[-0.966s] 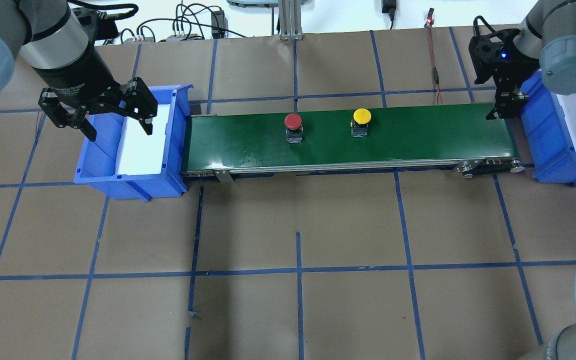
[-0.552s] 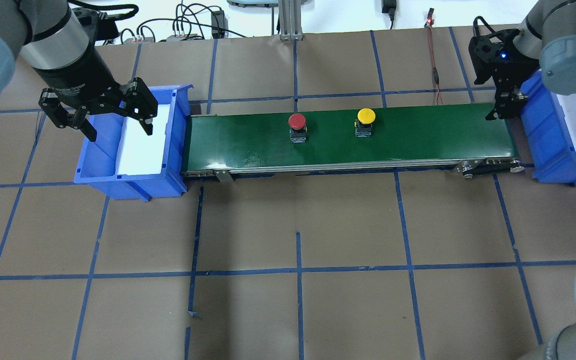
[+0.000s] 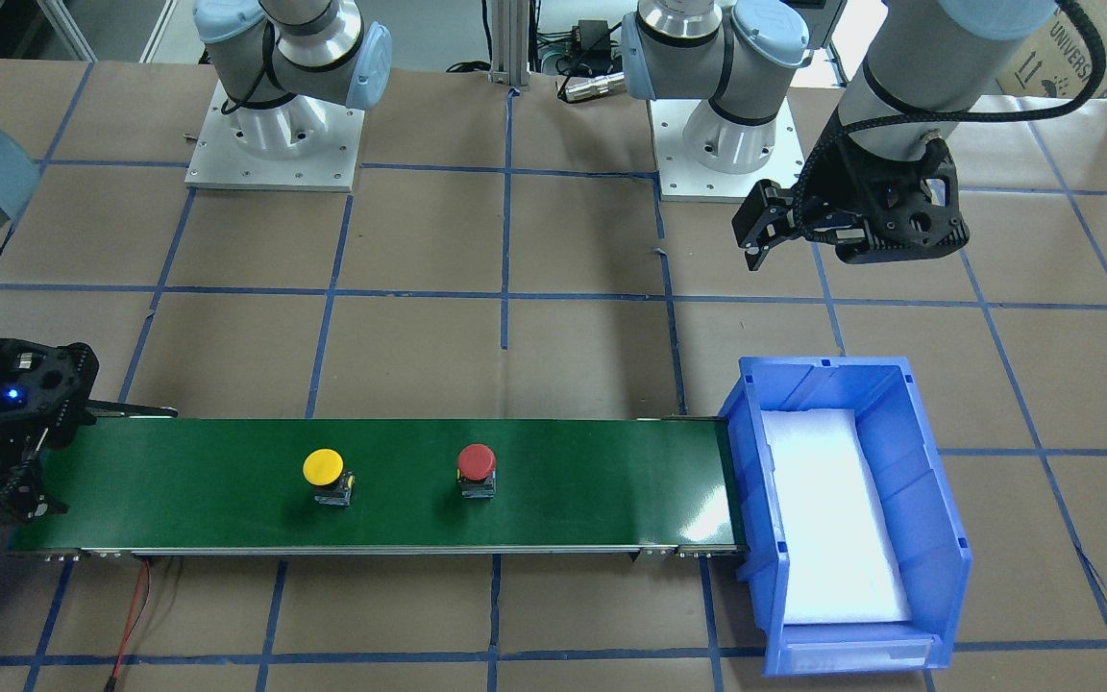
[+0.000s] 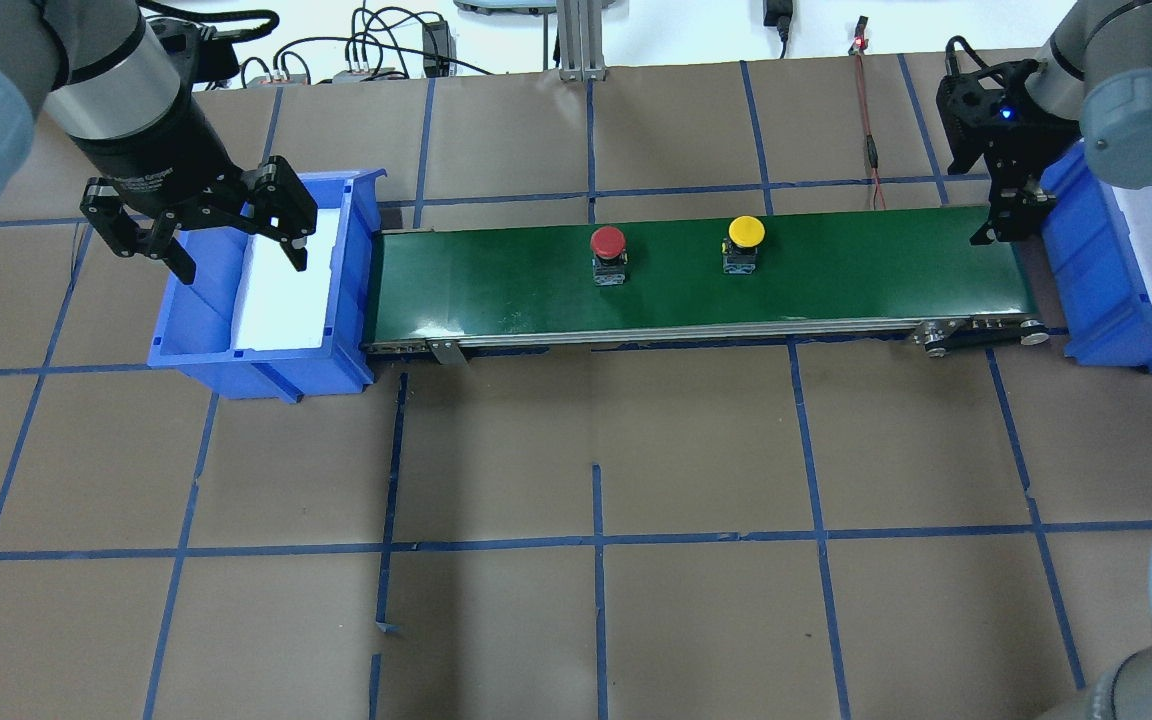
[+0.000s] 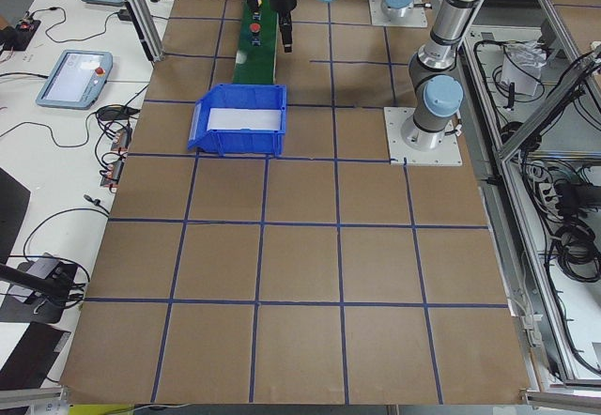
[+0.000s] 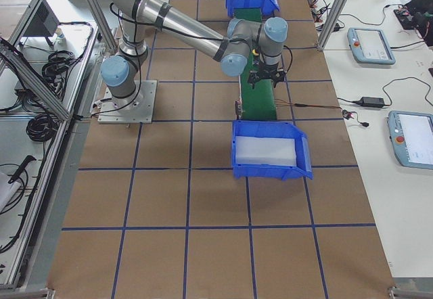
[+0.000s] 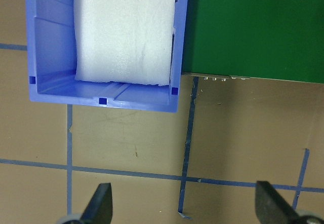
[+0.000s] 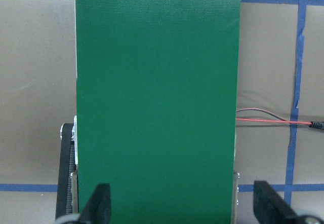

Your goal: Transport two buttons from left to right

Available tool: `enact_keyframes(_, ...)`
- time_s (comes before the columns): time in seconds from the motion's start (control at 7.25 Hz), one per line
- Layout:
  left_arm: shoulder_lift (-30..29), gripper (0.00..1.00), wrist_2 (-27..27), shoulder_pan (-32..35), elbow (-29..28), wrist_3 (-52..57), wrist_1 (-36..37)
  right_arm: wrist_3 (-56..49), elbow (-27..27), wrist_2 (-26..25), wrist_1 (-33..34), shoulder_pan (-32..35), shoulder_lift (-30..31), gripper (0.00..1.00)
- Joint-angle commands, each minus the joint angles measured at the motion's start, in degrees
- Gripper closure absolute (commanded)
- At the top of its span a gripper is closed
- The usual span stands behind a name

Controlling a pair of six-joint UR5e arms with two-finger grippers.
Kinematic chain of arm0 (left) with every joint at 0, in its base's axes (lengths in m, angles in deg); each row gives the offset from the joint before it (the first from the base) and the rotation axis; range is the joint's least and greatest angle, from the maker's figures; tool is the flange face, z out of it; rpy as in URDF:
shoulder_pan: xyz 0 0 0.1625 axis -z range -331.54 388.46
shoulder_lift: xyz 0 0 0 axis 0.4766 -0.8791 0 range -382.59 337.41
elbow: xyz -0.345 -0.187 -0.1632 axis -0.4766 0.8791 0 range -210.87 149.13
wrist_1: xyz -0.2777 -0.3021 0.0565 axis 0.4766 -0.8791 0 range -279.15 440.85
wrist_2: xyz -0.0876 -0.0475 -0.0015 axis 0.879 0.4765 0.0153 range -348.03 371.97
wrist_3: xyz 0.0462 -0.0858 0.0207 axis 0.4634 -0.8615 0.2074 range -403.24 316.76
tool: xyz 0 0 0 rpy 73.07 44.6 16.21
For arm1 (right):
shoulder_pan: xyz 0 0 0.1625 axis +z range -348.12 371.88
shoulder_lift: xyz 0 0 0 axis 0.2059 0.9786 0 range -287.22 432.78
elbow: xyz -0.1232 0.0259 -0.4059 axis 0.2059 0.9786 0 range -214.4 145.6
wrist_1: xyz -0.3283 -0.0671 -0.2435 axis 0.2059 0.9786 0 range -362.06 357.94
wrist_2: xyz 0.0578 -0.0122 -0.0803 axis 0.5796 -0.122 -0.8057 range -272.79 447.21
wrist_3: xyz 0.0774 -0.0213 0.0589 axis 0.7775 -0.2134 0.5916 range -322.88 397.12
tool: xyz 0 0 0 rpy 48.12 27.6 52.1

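The red button [image 4: 607,241] and the yellow button [image 4: 746,232] stand upright on the green conveyor belt [image 4: 836,275], the yellow one further right. They also show in the front-facing view, red [image 3: 476,461] and yellow [image 3: 323,467]. My left gripper [image 4: 236,262] is open and empty, hovering over the table near the left blue bin [image 4: 351,260]. My right gripper [image 4: 1004,218] is open and empty above the belt's right end, well to the right of the yellow button. The right wrist view shows only bare belt [image 8: 157,82] between its fingers.
The left bin holds only white foam padding [image 4: 281,290]. A second blue bin [image 4: 1086,270] with white foam stands at the belt's right end. A red cable [image 4: 871,150] lies behind the belt. Brown paper with blue tape lines covers the table.
Both buttons have moved to the right along the belt. Neither arm has visibly moved.
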Motion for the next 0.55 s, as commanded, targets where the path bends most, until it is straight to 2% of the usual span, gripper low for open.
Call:
enact_keyframes(0.0, 0.05, 0.0, 0.0, 0.0, 0.06, -0.11, 0.0, 0.14, 0.03, -0.03, 0.06, 0.0, -0.15, 0.0)
enact_keyframes(0.41, -0.12, 0.0, 0.0, 0.0, 0.06, -0.11, 0.0, 0.14, 0.03, -0.03, 0.06, 0.0, -0.5, 0.0)
